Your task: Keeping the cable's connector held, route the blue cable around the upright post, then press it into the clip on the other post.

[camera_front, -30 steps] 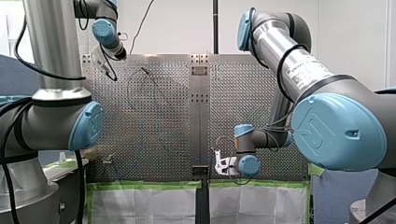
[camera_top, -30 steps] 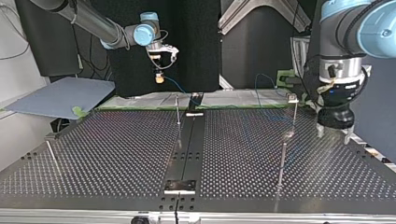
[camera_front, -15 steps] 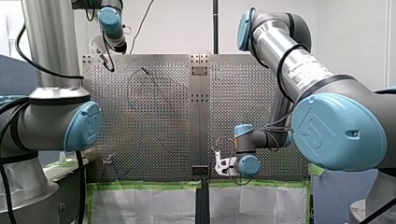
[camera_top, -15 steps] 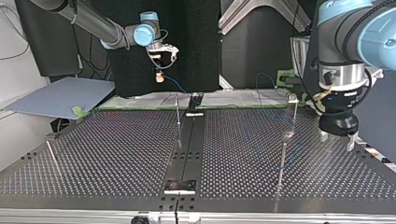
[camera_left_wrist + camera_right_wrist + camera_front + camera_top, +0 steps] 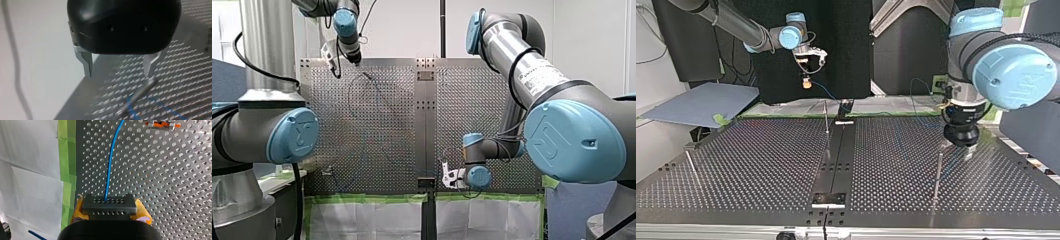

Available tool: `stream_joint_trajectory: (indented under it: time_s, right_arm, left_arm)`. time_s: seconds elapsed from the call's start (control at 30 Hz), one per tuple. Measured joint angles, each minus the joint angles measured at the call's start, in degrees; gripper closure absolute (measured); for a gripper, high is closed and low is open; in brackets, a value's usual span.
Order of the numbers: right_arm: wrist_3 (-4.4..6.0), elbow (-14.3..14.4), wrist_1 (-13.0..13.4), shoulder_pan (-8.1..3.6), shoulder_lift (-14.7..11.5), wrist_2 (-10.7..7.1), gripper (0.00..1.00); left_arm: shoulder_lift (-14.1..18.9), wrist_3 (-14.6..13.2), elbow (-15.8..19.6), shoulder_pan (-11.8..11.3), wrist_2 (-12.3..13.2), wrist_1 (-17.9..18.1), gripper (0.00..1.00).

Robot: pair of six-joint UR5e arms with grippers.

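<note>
1. Blue cable (image 5: 110, 170) leaves the connector (image 5: 109, 206) and runs out over the perforated surface (image 5: 761, 165). A stretch of it lies close beside the upright post (image 5: 938, 172).
2. The right jaws are closed on the connector, with yellow pads (image 5: 143, 211) on either side. They are well apart from the post and raised off the surface. I judge that this hold needs to be firm while the other arm works.
3. The left jaws are spread wide and hold nothing. Their metal fingers (image 5: 86, 66) hang just above and beside the post's top.
4. The step in hand looks like taking up the cable near the post. Come down with one finger on each side of the cable only, clear of the post. Then close gently so the cable can slide.
5. My left arm (image 5: 1008, 70) stands with its wrist pointing down at a slant by the post. My right arm (image 5: 736, 25) reaches to the surface's edge, far from the post.
</note>
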State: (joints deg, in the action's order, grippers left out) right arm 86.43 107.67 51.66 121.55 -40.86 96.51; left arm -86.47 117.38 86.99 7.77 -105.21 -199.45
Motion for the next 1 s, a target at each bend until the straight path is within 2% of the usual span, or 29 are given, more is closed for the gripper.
stream_joint_trajectory:
  time_s: [0.2, 0.43, 0.63, 0.87, 1.0]
  right_arm:
    - [-0.02, 0.02, 0.03, -0.01, 0.0, 0.0, 1.0]
    - [-0.03, 0.01, 0.13, 0.04, 0.01, 0.04, 1.0]
    - [-0.03, 0.03, 0.27, 0.05, 0.02, 0.04, 1.0]
    - [-0.1, 0.05, 0.24, 0.16, 0.02, 0.01, 1.0]
    - [-0.1, 0.04, 0.4, 0.2, 0.03, 0.01, 1.0]
  left_arm:
    - [-0.34, -3.43, -0.08, 2.63, 3.3, -1.97, 0.01]
    - [-0.38, -7.41, -1.0, 2.17, 7.26, -2.08, 0.01]
    - [-0.4, -10.76, -2.26, 0.38, 8.67, -1.85, 0.01]
    - [-0.4, -14.95, -2.39, -3.63, 11.38, -1.56, 0.01]
    - [-0.4, -16.96, -2.41, -5.31, 11.16, -1.5, 0.01]
